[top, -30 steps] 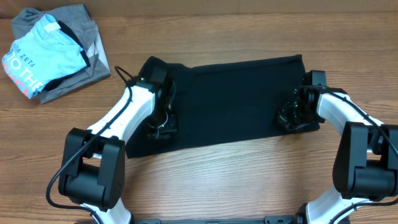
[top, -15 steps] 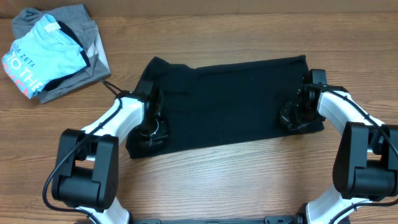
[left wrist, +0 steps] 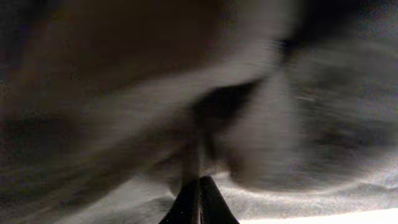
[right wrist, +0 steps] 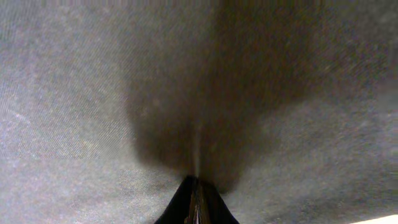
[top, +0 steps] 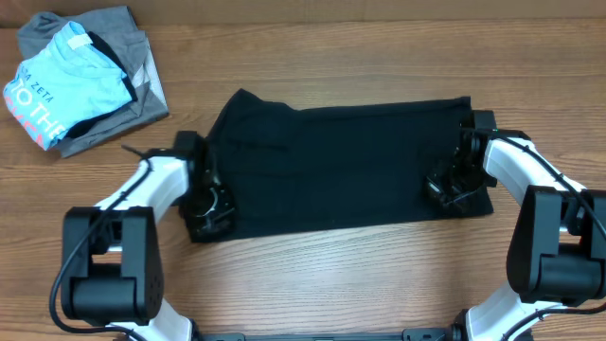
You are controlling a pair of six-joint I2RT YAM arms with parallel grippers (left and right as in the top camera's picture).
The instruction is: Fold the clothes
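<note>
Wooden tabletop carries the plain black soft T-shirt across its middle, now stretched wider and flatter; the left claw, pinching its left edge, has dragged outward, the right claw has just nipped the right edge, so folding can likely start

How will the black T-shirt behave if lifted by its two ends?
Probably floppy: the black T-shirt lies flat with soft wrinkles, so its middle would likely sag between the left gripper and right gripper. Likely light for its size, being thin fabric. It puckers at the right gripper's shut tips, so it should bunch rather than slip.
</note>
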